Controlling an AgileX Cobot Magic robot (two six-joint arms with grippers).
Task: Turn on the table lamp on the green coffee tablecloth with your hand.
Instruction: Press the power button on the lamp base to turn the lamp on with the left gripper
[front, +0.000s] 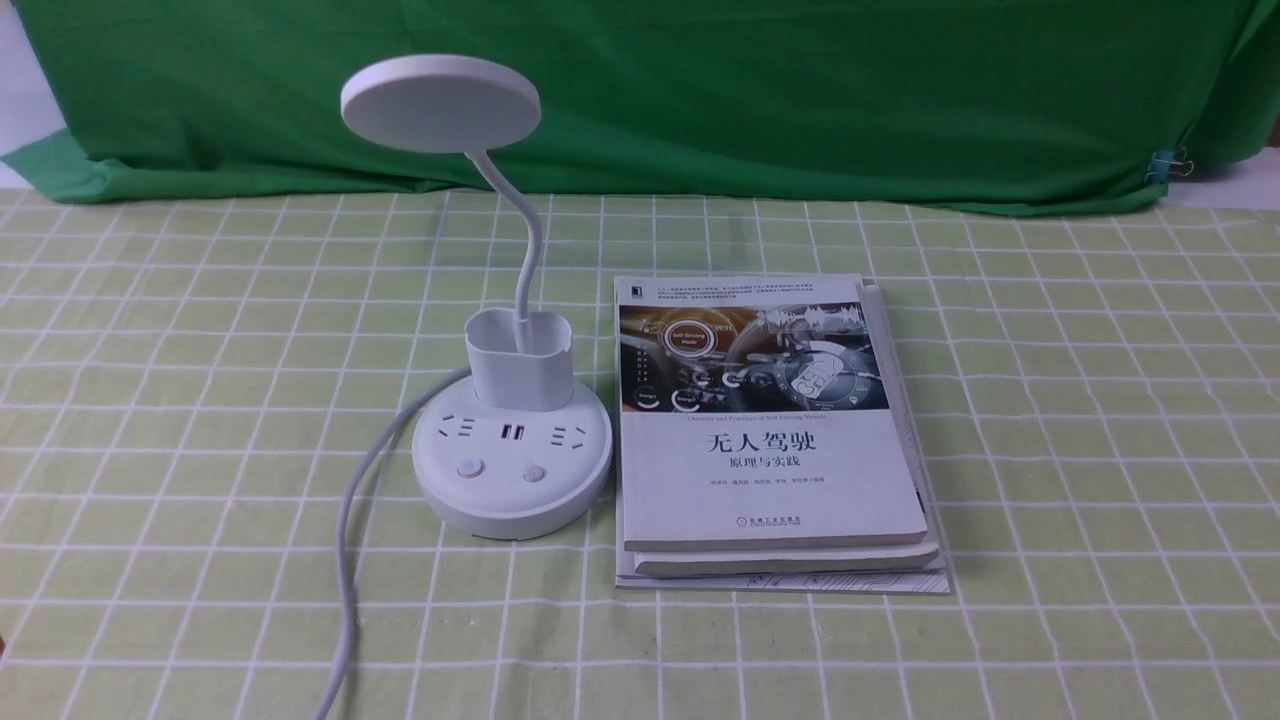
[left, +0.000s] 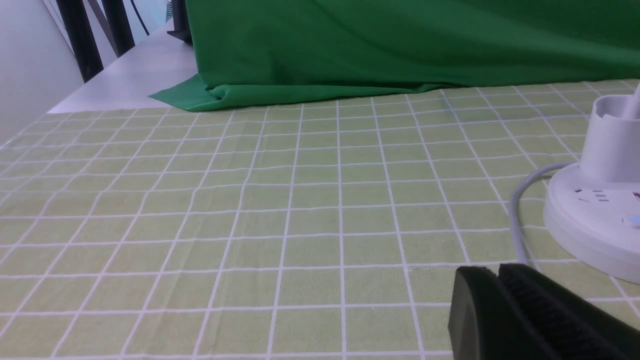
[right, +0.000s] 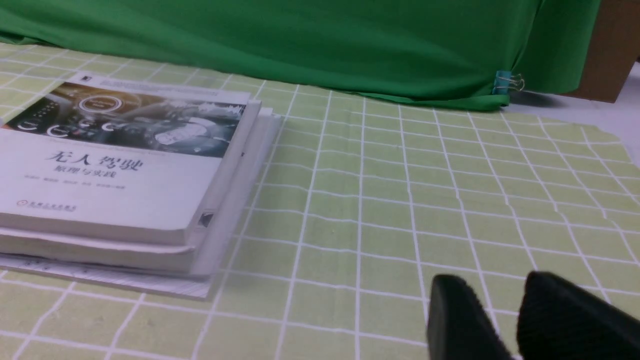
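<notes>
Pale yellow-green, white-gridded tablecloth (front: 1080, 420) bore lamp and books

White plastic disc-headed table lamp (front: 512, 455) stood at nine o'clock from the stacked paperback books (front: 770, 480), just beside them. The black left gripper (left: 500, 272) was closed, its fingertips together, holding nothing. The black right gripper (right: 495, 280) was slightly open, a narrow gap between its fingertips, likewise gripping nothing. Dark green backdrop cloth (front: 700, 100) hung at twelve o'clock.

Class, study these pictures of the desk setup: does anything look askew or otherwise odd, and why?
Yes, mildly: the stack of books is uneven. The lower ones stick out past the top book along its right and near edges, so the pile looks untidy. The lamp stands upright beside it, with no damage visible.
</notes>
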